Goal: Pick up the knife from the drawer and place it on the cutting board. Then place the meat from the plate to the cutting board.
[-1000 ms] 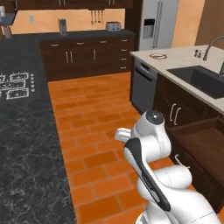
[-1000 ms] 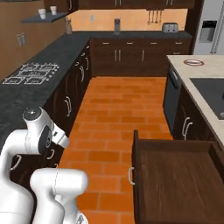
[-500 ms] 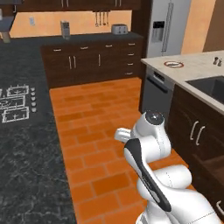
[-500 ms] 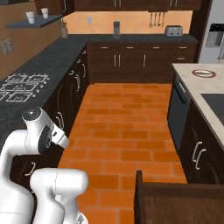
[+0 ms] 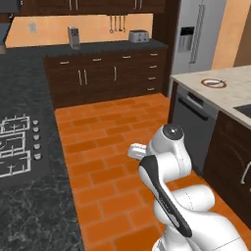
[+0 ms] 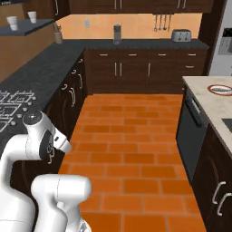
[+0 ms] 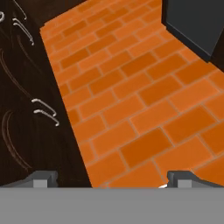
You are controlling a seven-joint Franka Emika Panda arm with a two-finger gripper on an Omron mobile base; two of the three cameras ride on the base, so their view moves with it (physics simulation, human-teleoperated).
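Floor (image 6: pixel 136 149): orange brick-pattern tile, matt, thin pale grout lines. Cabinets (image 5: pixel 103 78): dark brown wood, faint grain, low sheen, with slim polished metal handles (image 7: pixel 43 113). Left counter (image 6: pixel 41 72): black speckled stone, slight gloss. Right island top (image 5: pixel 230 90): pale beige stone, matt. Dishwasher front (image 5: pixel 193 125): flat dark grey metal, satin. Fridge (image 5: pixel 196 34): brushed steel look. Plate (image 5: pixel 214 83): red rim, white centre, smooth glazed look. Toaster (image 6: pixel 181 35): shiny metal. Robot arm (image 5: pixel 169 162): glossy white plastic shell, dark joints.
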